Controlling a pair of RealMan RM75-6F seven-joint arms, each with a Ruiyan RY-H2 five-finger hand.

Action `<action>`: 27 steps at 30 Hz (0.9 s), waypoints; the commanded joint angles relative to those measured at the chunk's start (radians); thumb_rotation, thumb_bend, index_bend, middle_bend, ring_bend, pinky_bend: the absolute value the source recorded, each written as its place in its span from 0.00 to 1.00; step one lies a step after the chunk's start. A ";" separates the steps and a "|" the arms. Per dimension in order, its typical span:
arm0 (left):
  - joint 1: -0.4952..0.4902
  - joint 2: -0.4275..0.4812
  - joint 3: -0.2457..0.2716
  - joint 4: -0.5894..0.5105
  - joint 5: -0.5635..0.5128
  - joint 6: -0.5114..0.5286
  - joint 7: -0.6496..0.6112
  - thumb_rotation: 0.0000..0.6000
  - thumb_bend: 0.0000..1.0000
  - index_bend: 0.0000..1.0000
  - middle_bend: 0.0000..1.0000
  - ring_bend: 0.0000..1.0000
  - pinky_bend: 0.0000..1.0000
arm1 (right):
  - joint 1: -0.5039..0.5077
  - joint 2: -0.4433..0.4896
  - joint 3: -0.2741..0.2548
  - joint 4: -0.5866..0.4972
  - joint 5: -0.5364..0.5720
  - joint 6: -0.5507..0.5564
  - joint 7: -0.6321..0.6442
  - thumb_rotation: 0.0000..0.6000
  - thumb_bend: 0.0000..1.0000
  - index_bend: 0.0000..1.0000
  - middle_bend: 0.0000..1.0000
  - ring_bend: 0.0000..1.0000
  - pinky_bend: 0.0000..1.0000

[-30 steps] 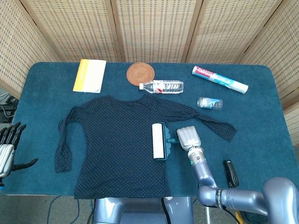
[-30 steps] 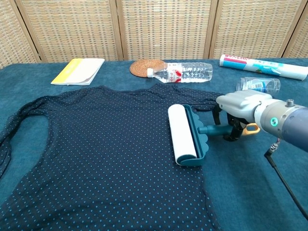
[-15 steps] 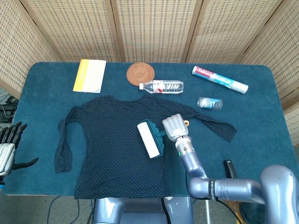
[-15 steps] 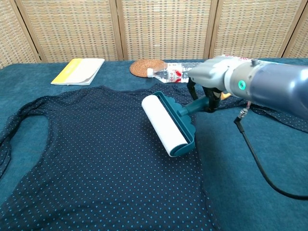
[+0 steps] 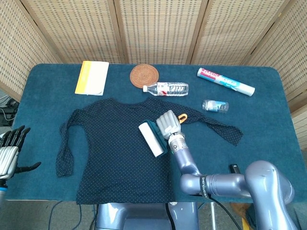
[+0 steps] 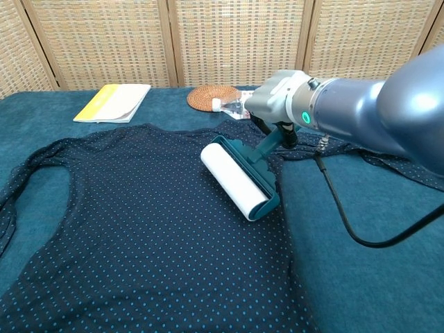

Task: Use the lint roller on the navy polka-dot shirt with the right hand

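Note:
The navy polka-dot shirt (image 5: 115, 148) (image 6: 139, 229) lies flat in the middle of the table. The lint roller (image 5: 151, 139) (image 6: 234, 182), a white roll in a teal frame, rests on the shirt's right half, angled. My right hand (image 5: 168, 123) (image 6: 277, 105) grips its teal handle from the far right side; an orange tip of the handle (image 5: 183, 116) pokes out behind the hand. My left hand (image 5: 10, 151) hangs off the table's left edge with fingers spread and holds nothing; the chest view does not show it.
At the back lie a yellow-edged notebook (image 5: 91, 77), a woven coaster (image 5: 144, 74), a water bottle (image 5: 167, 88), a printed tube (image 5: 225, 81) and a small clear bottle (image 5: 215, 106). A black object (image 5: 234, 168) lies near the front right edge.
My right hand has swept the lint roller left and farther back across the shirt, turning it from square to slanted. The left hand has stayed put.

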 commanded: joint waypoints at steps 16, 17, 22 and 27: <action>-0.004 -0.003 0.000 0.005 -0.009 -0.006 0.007 1.00 0.00 0.00 0.00 0.00 0.00 | 0.087 -0.105 -0.040 -0.104 0.049 0.039 -0.085 1.00 0.81 0.75 1.00 1.00 1.00; -0.004 -0.004 0.000 0.006 -0.009 -0.006 0.007 1.00 0.00 0.00 0.00 0.00 0.00 | 0.091 -0.112 -0.042 -0.105 0.047 0.043 -0.086 1.00 0.81 0.75 1.00 1.00 1.00; -0.008 -0.008 0.001 0.010 -0.017 -0.016 0.015 1.00 0.00 0.00 0.00 0.00 0.00 | 0.116 -0.151 -0.041 -0.115 0.037 0.052 -0.092 1.00 0.81 0.75 1.00 1.00 1.00; -0.010 -0.013 0.002 0.007 -0.018 -0.018 0.029 1.00 0.00 0.00 0.00 0.00 0.00 | 0.133 -0.173 -0.043 -0.123 0.030 0.054 -0.094 1.00 0.81 0.75 1.00 1.00 1.00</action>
